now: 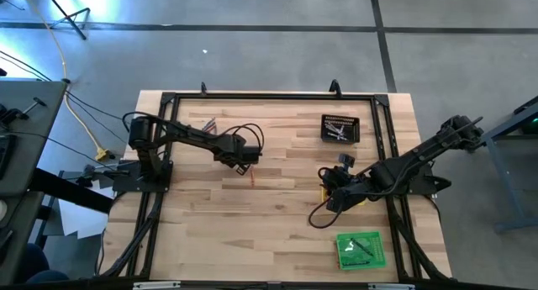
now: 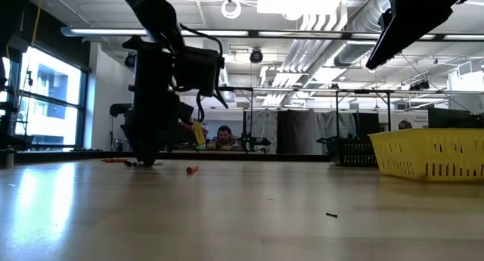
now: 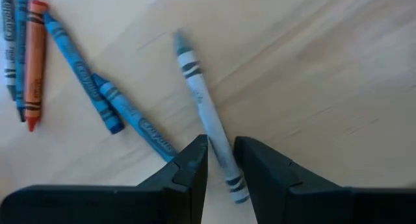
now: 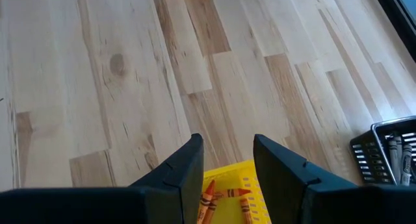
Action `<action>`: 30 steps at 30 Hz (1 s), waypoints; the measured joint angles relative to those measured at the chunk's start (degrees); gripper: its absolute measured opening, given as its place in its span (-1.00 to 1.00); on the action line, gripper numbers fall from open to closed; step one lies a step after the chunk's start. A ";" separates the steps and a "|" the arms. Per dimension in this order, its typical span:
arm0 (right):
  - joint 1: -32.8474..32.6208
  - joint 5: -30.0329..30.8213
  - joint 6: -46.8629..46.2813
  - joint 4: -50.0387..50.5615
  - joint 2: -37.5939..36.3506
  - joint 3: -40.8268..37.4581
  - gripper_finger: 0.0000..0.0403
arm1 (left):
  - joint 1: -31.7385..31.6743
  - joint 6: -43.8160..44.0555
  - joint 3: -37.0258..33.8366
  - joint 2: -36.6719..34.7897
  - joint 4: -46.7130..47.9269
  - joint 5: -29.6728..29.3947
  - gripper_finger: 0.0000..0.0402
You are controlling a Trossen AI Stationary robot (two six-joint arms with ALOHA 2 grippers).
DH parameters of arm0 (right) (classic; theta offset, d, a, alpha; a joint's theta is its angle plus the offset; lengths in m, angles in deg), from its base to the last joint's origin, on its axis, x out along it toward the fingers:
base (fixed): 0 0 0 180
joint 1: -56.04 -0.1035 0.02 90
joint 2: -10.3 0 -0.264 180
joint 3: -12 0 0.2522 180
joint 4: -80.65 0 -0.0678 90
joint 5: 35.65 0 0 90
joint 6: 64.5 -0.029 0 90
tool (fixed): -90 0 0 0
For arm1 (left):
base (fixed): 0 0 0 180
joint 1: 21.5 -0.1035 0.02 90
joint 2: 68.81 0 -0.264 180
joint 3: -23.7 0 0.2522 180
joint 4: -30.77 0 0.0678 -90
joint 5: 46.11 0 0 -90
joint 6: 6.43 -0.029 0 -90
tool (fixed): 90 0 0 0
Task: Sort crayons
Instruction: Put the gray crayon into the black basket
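Observation:
My left gripper [image 3: 221, 152] [image 1: 239, 161] points steeply down at the table's middle left, open. Its fingers stand on either side of a grey crayon [image 3: 201, 100] that lies flat on the wood; I cannot tell whether they touch it. Beside it lie two blue crayons [image 3: 78, 68] [image 3: 136, 117] and an orange one [image 3: 34, 62]. My right gripper [image 4: 227, 152] [image 1: 332, 185] hangs open above the yellow tray [image 4: 257, 185], which holds orange crayons [image 4: 224, 201].
A black tray [image 1: 340, 128] holding grey crayons stands at the far right, and a green tray [image 1: 361, 249] with dark crayons at the near right. A lone orange crayon [image 1: 252, 179] lies near the table's middle. More crayons [image 1: 208, 126] lie beside the left arm.

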 joint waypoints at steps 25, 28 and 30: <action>-0.07 -0.26 -0.19 0.65 0.00 -0.02 -0.36 | -2.76 -2.62 1.01 -0.54 3.02 7.91 -0.98; -0.07 -0.41 -0.21 1.48 0.00 -0.02 -0.36 | -3.31 -2.72 0.54 -2.68 4.11 8.60 -1.00; -0.07 -0.46 -1.14 2.24 0.00 -0.02 -0.36 | -3.31 -3.23 0.33 -4.10 5.68 8.93 -1.00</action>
